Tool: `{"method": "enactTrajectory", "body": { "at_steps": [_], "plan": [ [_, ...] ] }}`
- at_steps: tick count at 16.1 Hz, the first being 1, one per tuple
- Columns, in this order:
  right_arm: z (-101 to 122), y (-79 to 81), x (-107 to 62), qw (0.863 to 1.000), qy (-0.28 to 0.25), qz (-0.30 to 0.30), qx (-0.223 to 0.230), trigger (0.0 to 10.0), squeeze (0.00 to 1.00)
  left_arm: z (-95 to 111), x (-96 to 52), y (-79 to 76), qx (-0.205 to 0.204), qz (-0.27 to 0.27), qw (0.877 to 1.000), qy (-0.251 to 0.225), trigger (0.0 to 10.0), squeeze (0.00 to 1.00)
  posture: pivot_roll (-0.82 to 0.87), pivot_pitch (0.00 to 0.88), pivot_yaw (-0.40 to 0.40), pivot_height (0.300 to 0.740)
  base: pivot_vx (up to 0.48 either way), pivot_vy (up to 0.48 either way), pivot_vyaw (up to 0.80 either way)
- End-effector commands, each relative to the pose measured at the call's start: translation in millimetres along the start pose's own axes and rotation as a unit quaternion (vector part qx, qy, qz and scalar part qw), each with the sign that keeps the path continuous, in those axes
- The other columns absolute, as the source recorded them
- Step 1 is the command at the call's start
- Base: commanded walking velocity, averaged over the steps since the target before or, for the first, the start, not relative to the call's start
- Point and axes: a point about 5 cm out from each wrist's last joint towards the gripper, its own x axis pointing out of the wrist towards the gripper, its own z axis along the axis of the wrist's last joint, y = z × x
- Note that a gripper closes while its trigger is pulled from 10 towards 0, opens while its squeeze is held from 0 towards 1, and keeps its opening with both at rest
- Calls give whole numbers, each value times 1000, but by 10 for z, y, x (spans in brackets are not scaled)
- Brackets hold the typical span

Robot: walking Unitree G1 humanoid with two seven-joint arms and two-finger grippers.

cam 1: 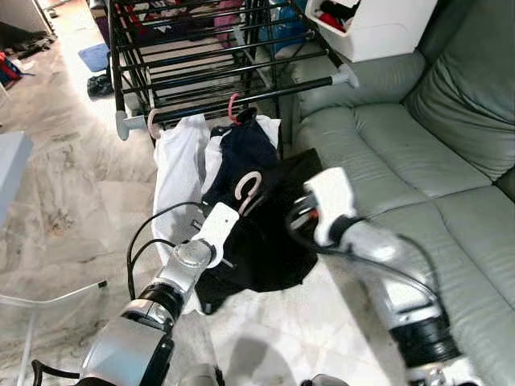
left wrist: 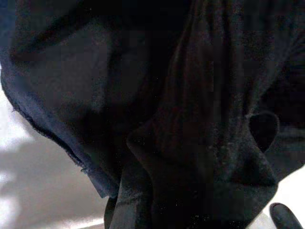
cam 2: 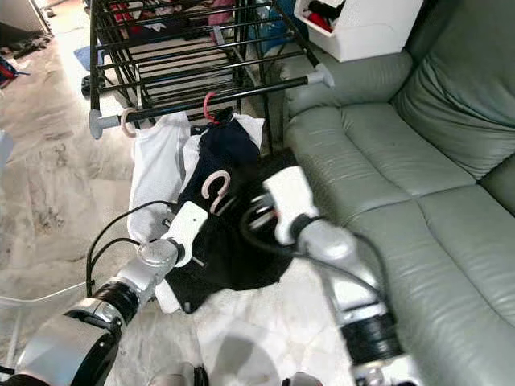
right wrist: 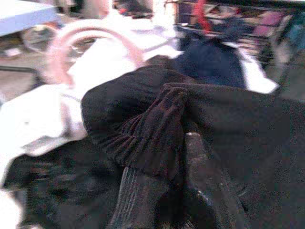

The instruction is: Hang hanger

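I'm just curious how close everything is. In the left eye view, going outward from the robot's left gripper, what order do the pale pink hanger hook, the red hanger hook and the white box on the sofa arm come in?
1. Pale pink hanger hook: just above the left gripper, on the black garment.
2. Red hanger hook: further back, on the rack's front bar.
3. White box: farthest, far right.
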Motion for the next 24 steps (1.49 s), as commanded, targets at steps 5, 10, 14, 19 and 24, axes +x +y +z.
{"method": "enactTrajectory", "body": {
  "at_steps": [5, 10, 14, 19, 24],
  "plan": [
    [-510, 41, -291, 986, 138, 39, -87, 10000, 1000, 30, -7, 53, -6, 0, 1000, -8, 0, 0, -79, 0, 51, 740, 0, 0, 0],
    [-860, 117, -573, 948, 211, 109, -213, 10000, 1000, 30, -34, 132, -12, -19, 1000, -6, 0, 0, -81, 0, 59, 740, 0, 0, 0],
    [-863, 332, -704, 937, 187, 223, -191, 10000, 1000, 51, -28, 55, 4, -60, 998, -11, 0, 0, -81, 0, 59, 740, 0, 0, 0],
    [-572, 148, -784, 936, 154, 248, -195, 10000, 1000, -72, -101, 46, 55, -124, 991, 2, 0, 0, -76, 0, 64, 740, 0, 0, 0],
    [-295, -177, -1080, 935, 165, 271, -156, 10000, 1000, -203, -306, 129, 156, -246, 957, 16, 0, 0, -75, 0, 67, 740, 0, 0, 0]
  ]
}}
